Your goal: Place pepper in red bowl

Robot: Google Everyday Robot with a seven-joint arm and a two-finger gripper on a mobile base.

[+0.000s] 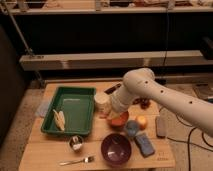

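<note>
- Camera view: a wooden table (50,150) stands in front of dark shelves
- A white robot arm (165,97) comes in from the right and bends down over the middle of the table
- The gripper (116,116) is at the low end of the arm, right above the red bowl (121,121), and its fingers are shut tight
- The arm hides most of the gripper, so what it holds is hard to make out
- The red bowl sits near the middle of the table, partly hidden under the arm
- The pepper does not show clearly; it may be at the gripper or down in the red bowl
- A green tray (80,112) lies on the left side, with a pale yellow ribbed thing (60,120) in it
- A white cup (102,102) stands between the green tray and the red bowl
- A purple bowl (116,149) sits at the front, just in front of the red bowl
- A small round orange ball (142,121) is just to the right of the red bowl
- A blue sponge (145,145) lies right of the purple bowl
- A fork (77,161) lies at the front edge
- A small metal cup (76,143) stands just in front of the green tray
</note>
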